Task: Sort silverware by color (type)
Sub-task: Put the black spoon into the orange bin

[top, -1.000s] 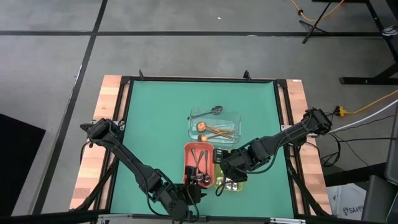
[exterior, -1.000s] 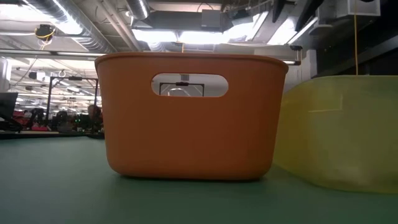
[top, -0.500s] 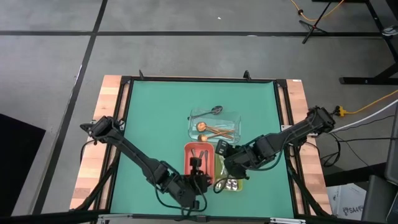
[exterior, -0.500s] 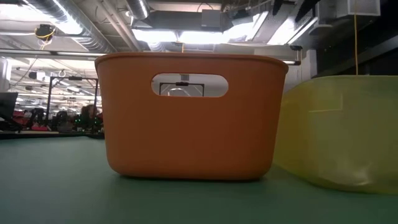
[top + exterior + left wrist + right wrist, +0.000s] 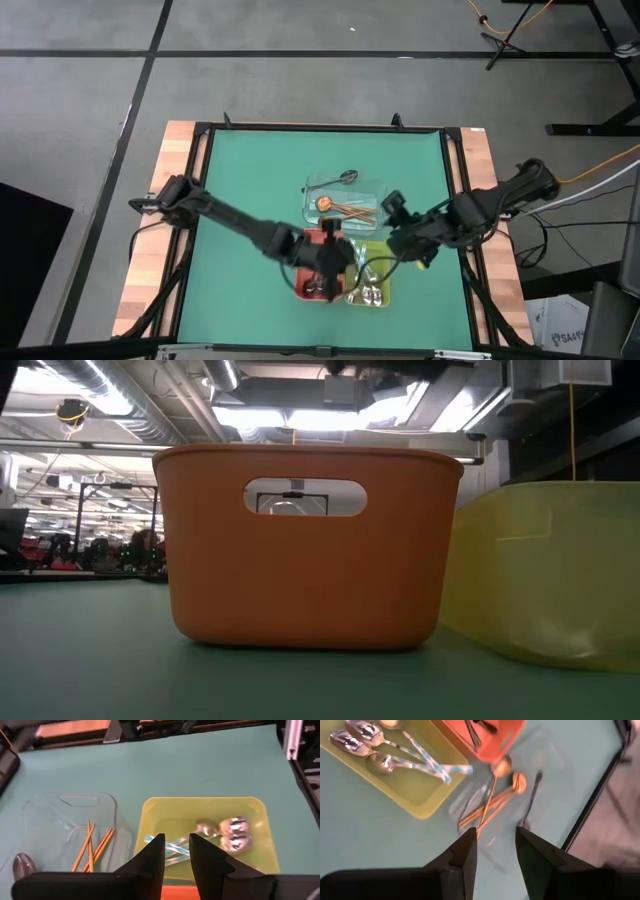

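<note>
Left gripper (image 5: 332, 262): high view, over the red tray (image 5: 301, 283) near the table's front edge, roughly at its middle. Right gripper (image 5: 393, 207): raised between the clear tray (image 5: 312, 192) and the yellow-green tray (image 5: 388, 295), toward the right edge. Black silverware (image 5: 318, 288) shows in the red tray below the left gripper. Copper-gold silverware (image 5: 345, 209) lies in the clear tray, long axes running mostly left to right, bowls toward the left. One dark spoon (image 5: 345, 177) rests on the clear tray's far rim, bowl toward the right edge. Silver silverware (image 5: 368, 293) sits in the yellow-green tray.

Low view: red tray wall (image 5: 300, 560) and yellow-green tray wall (image 5: 560, 580) side by side on the green table (image 5: 100, 660); no utensil visible, dark parts of the arms at the top edge.

Left wrist view: left fingers (image 5: 152, 855) spread with a narrow gap, nothing between them. Silver spoons (image 5: 232, 832) in the yellow-green tray, bowls grouped at one end, handles crossing toward the other. Copper-gold pieces (image 5: 92, 845) fanned in the clear tray.

Right wrist view: right fingers (image 5: 462, 857) spread apart, holding nothing. Copper-gold pieces (image 5: 492, 805) lie beyond the fingertips, roughly parallel to one another, bowls at the end nearer the red tray.

Handling note, judged: most pieces appear sorted; the dark spoon on the clear tray's rim seems the odd one. A good pick would set the fingers across its handle, square to the long axis, and lift clear of the rim before carrying it to the red tray.
</note>
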You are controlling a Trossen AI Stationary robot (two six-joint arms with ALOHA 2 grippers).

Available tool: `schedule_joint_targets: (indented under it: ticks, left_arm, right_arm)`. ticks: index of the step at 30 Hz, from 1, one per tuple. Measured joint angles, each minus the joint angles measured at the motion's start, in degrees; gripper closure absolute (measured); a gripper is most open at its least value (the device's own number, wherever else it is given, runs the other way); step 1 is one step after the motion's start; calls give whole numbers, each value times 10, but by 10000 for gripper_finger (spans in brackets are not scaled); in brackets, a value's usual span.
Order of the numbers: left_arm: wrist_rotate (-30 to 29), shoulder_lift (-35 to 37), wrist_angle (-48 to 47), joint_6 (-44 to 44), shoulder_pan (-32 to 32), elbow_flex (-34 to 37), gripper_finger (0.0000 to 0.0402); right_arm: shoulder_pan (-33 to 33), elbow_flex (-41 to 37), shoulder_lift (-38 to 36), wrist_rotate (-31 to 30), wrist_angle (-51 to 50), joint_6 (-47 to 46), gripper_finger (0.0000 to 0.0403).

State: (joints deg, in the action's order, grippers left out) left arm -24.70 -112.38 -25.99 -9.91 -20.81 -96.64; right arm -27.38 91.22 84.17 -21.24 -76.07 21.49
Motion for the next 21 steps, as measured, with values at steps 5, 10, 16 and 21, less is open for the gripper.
schedule_joint_targets:
  ticks: [5,10,16,21]
  left_arm:
    - [84,0,0,0,65,0,319]
    - [148,0,1,0,137,0,319]
    - [187,0,1,0,228,0,319]
    - [212,0,1,0,305,0,319]
  right_arm:
    - [0,0,-33,0,-69,-107,278]
    - [0,0,-59,2,-105,-183,278]
    - [0,0,-89,2,-122,-232,278]
    - [0,-16,-120,2,-122,-271,278]
